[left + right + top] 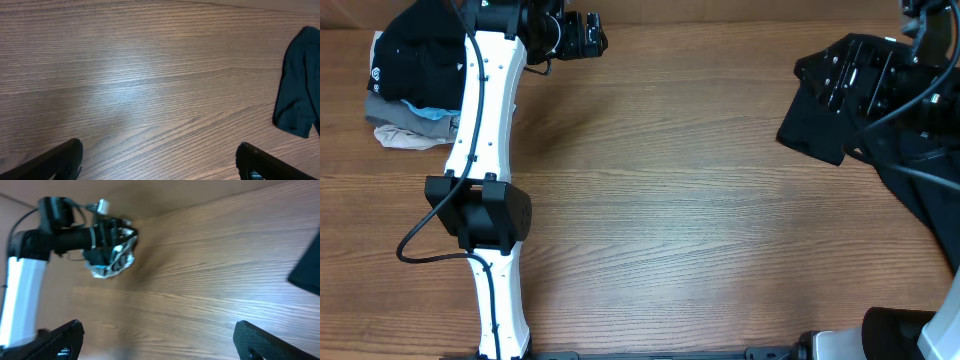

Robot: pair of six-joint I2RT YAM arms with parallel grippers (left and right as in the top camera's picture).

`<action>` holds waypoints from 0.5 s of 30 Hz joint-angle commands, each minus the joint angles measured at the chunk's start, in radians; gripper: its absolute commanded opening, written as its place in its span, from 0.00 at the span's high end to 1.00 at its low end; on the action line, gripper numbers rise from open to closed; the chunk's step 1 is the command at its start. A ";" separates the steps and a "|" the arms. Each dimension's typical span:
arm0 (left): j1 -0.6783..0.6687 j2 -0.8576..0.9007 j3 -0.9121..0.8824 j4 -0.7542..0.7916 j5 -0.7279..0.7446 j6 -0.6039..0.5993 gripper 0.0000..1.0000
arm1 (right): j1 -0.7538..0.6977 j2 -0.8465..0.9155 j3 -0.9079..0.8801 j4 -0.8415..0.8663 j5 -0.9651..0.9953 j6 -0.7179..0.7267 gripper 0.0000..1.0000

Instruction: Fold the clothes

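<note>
Fingers of the left tool (159,150) stand wide apart over bare bench (150,75) with nothing between them. The right tool (157,330) is spread just as wide and is equally empty. A black shirt (815,135) lies crumpled at the bench's right end, under and beside the right arm. In the far left corner sits a bundle (410,125) of light-blue, grey and beige cloth, topped by a second black shirt (420,55) with a small white logo (380,72). Nothing is gripped, so I judge a fold is only about to begin. The crumpled shirt needs pinching at an edge, drawing to the open middle and spreading flat. From overhead the right tool melts into black fabric, the shirt runs off the frame, the left arm (485,130) covers part of the bundle, and the right wrist view is blurred.
</note>
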 commanded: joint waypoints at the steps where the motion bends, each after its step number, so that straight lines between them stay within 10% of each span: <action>1: 0.000 -0.010 0.014 0.001 0.007 -0.017 0.00 | -0.001 -0.009 0.006 0.002 -0.084 -0.001 0.00; 15: 0.000 -0.010 0.014 0.001 0.007 -0.017 0.00 | 0.084 -0.069 -0.023 0.133 0.371 -0.081 0.00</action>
